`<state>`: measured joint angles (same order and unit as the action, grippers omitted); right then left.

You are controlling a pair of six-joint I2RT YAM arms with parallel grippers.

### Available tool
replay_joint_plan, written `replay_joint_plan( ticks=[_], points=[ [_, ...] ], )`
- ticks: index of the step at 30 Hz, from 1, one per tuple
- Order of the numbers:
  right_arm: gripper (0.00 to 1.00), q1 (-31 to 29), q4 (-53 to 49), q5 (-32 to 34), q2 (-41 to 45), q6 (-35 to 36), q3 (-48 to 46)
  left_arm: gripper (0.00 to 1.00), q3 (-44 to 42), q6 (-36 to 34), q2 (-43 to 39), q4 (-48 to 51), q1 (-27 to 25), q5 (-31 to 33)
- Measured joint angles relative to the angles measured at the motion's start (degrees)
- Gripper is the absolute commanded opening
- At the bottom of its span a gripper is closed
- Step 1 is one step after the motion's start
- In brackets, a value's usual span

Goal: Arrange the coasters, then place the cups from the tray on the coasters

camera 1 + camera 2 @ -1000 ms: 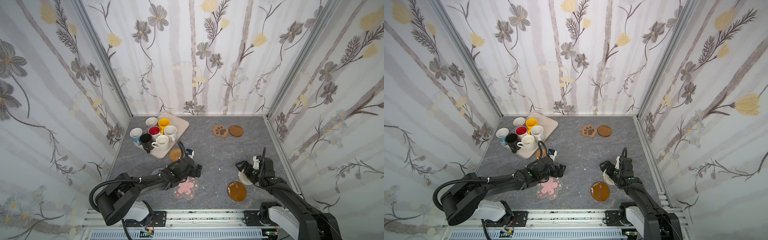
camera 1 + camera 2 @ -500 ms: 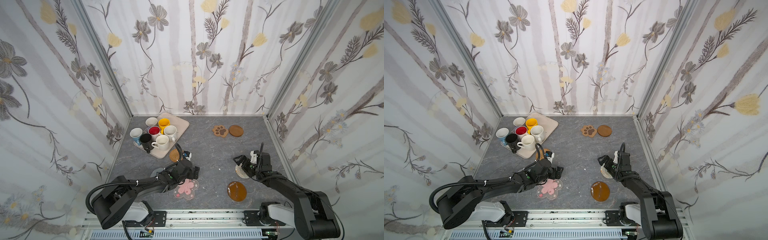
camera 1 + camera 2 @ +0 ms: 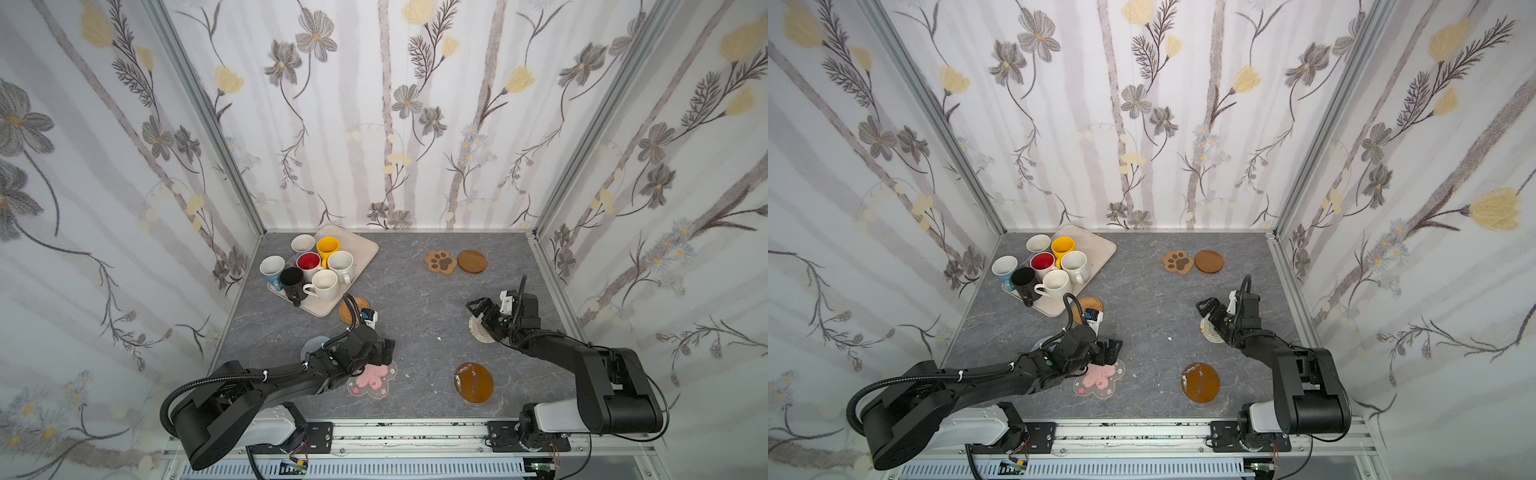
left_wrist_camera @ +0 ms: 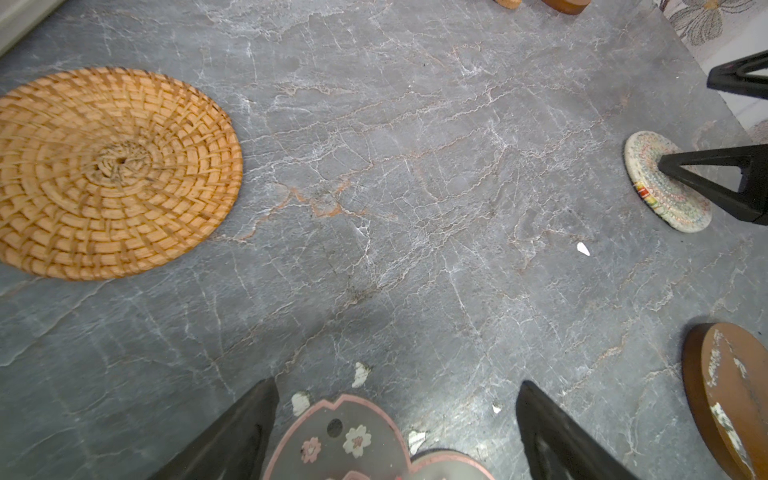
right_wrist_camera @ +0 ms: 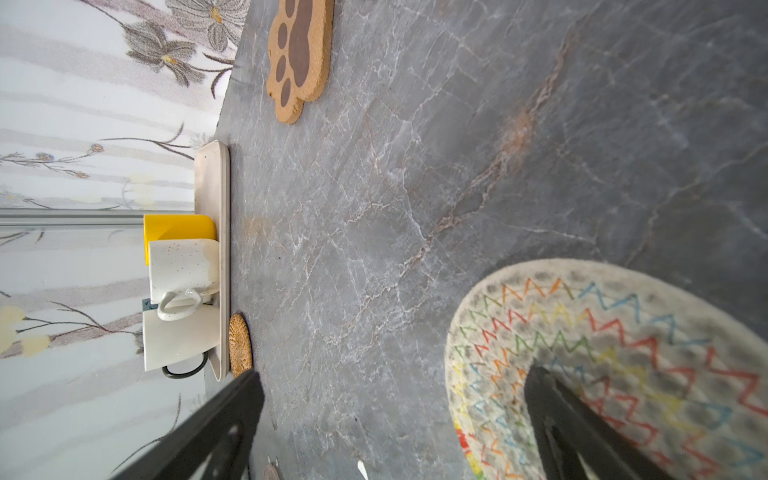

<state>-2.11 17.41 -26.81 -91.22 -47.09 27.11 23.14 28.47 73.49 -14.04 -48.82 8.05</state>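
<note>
Cups all stand on the tray. My left gripper gapes empty over the pink blossom coaster, nearer me than the tray; my right gripper gapes empty over the beige woven coaster, far right of it

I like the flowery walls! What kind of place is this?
Likely a robot test booth, not a home: flowery panels box in a grey table, and the left arm and right arm are mounted on a metal rail.

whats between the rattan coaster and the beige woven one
Bare tabletop, save a tiny white fleck near the woven coaster, clear in the left wrist view.
</note>
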Motion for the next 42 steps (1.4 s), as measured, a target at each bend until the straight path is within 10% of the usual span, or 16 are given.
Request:
replay_joint_plan(
  ticks=[21, 42],
  points=[
    [1.0, 2.08, 8.44, -2.75, -14.78, -2.6, 10.84, 0.92, 1.33, -1.51, 2.36, -0.37, 0.37, 0.55],
    [1.0, 2.12, -5.14, 2.73, -6.01, 0.94, 8.59, 0.92, 5.14, -3.04, 3.5, -0.63, 1.77, -0.15]
  ],
)
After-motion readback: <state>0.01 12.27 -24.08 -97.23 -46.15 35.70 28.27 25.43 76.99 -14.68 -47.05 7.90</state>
